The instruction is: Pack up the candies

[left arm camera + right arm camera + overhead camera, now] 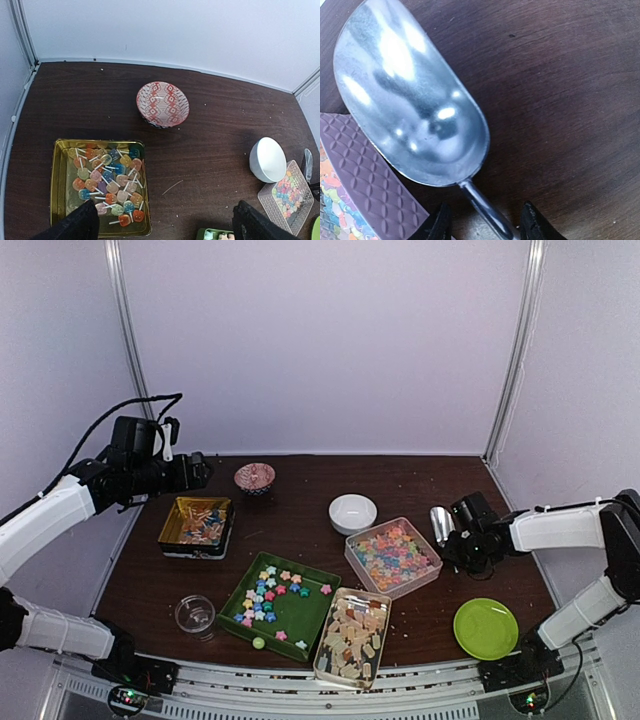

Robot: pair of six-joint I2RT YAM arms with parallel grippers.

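Straddling the metal scoop's (pixel 415 95) handle, right claw (pixel 485 220), grip unclear; left claw (pixel 162 225) wide.

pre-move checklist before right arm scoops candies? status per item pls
1. Metal scoop handle between the right end effector fingers: ok, handle runs between them; firm clamp cannot tell.
2. Scoop bowl empty: ok, bare metal inside.
3. Clear tray of pastel candies beside the scoop: ok, tray edge is right next to it.
4. Left end effector out of the way: ok, open and above the gold tin of lollipops, far left.
5. Receiving container free: white bowl looks empty, ok.
6. Which container is the target: cannot tell.
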